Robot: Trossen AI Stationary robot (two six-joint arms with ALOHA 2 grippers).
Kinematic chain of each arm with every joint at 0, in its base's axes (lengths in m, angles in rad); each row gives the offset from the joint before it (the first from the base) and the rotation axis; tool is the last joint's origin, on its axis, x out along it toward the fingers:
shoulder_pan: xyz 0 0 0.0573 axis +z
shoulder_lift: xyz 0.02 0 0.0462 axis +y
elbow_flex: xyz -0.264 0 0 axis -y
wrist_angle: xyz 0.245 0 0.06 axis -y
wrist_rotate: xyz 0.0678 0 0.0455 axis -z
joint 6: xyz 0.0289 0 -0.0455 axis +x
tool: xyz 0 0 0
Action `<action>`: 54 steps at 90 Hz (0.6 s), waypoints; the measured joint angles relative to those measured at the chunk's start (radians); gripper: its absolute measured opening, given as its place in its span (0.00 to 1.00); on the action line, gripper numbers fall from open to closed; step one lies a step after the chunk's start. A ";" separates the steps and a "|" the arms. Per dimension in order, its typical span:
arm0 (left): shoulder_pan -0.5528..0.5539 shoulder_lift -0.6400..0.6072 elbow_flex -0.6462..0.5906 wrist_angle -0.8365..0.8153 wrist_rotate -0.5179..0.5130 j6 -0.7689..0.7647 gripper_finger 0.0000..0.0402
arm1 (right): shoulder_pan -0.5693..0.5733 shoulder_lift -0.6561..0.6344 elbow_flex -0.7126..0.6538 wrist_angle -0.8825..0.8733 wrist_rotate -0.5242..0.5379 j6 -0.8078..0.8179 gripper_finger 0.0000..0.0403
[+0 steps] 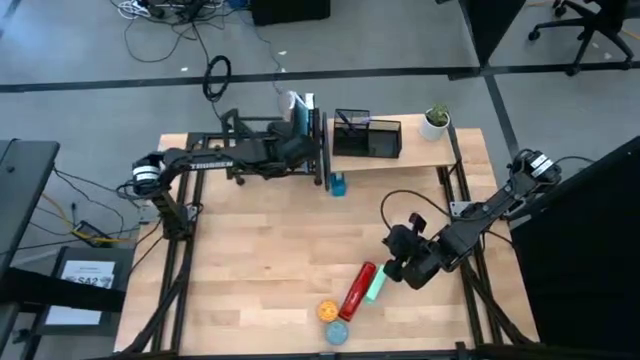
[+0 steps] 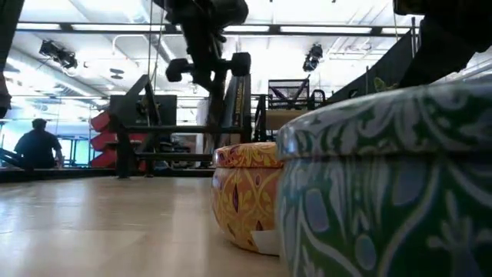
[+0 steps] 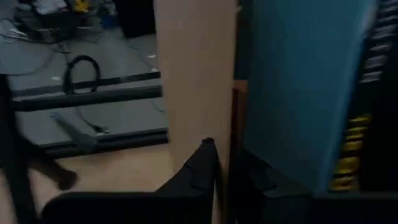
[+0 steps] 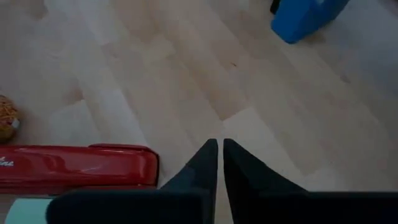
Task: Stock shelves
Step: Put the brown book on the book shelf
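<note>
**Stocking under way: one item at the rack, several left on the desk**

While the left gripper [image 1: 303, 143] reaches into the black rack [image 1: 318, 150] at the desk's far edge, the right gripper [image 1: 397, 262] hangs over the near right part of the desk [image 1: 260, 260], fingers pressed together on nothing. The left wrist view shows the left fingers almost touching, with a pale edge in the slit between them and a teal box [image 3: 298, 93] just beside; whether they grip anything cannot be told.

Done, by the look of it: a teal item [image 1: 298, 115] stands upright at the rack, and the plank shelf [image 1: 420, 155] along the far right edge carries a mesh box [image 1: 367, 135] and a small plant [image 1: 435, 122].

Left, as judged: a blue object [image 1: 338, 184] on the desk just in front of the rack; near the near edge, a red box [image 1: 357, 289], a pale green item [image 1: 376, 286] touching it, an orange tin [image 1: 327, 312] and a green-patterned tin [image 1: 337, 332].

Orientation: the plank's long axis runs along the far edge, while the rack's runs toward the near edge. The red box lies flat, its long axis diagonal, the upper end pointing toward the far right corner.
</note>
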 joint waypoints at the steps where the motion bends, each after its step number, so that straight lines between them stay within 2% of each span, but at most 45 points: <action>1: 0.000 0.000 0.000 0.003 0.000 0.000 0.04 | 0.000 0.000 0.000 0.000 0.000 0.000 0.00; 36: -0.001 -0.001 0.000 0.015 0.028 0.009 0.05 | 0.000 0.000 0.000 0.017 0.000 0.000 0.00; 54: -0.003 -0.001 0.000 0.016 0.053 0.021 0.13 | 0.000 0.000 0.000 0.019 0.000 0.000 0.00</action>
